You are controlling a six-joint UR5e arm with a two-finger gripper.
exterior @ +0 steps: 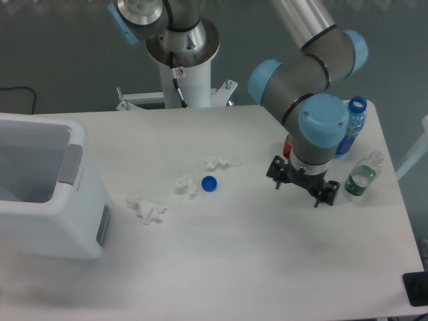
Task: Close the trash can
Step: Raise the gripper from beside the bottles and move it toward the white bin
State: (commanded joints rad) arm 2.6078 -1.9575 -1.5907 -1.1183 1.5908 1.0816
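Trash can (47, 194) at the counter's (234, 267) left edge, top open, inside showing. Just right of the can, three crumpled tissues (147, 209) and a blue cap (209, 183), with bare surface beyond. Well right of the can, jaws of the gripper (299, 191) spread and holding nothing, above the counter. Farther from the can, two bottles (361, 176) near the right edge.

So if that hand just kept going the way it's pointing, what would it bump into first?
The hand points straight down, so it would most likely meet the bare white table just beneath it. Nothing seems to lie under the fingers, though depth is hard to judge from this one view.
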